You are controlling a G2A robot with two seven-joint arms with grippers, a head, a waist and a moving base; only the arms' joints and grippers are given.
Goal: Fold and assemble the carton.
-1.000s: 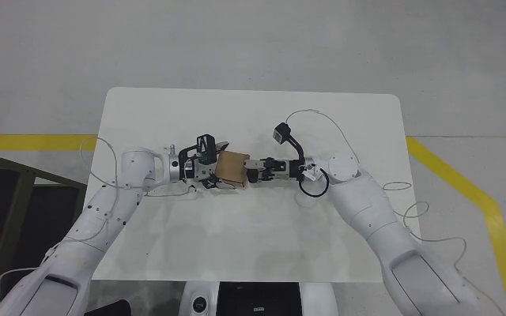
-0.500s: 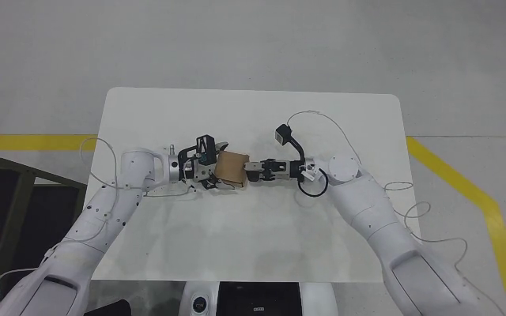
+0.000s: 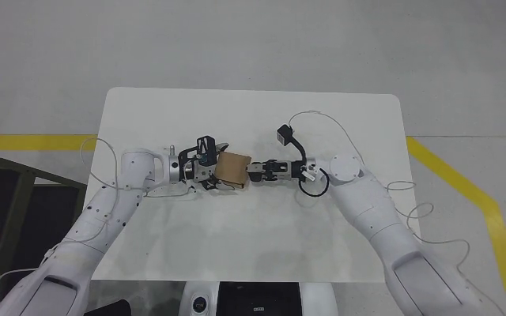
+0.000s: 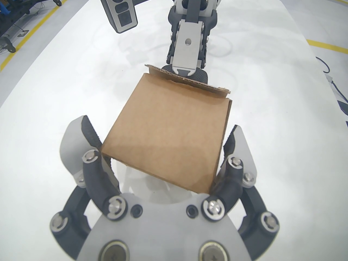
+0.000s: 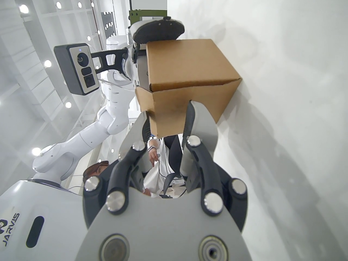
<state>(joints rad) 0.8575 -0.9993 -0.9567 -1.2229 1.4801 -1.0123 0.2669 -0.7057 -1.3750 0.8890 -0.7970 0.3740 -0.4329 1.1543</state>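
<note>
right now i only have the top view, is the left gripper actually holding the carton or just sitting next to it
Observer: Holding it. In the left wrist view, the left gripper has a pad against each side of the carton.
Operator: and the end by the right gripper, closed up yet
Observer: Not yet, it seems. A flap stands proud of the carton's top at that end, right where the right gripper meets it.
</note>
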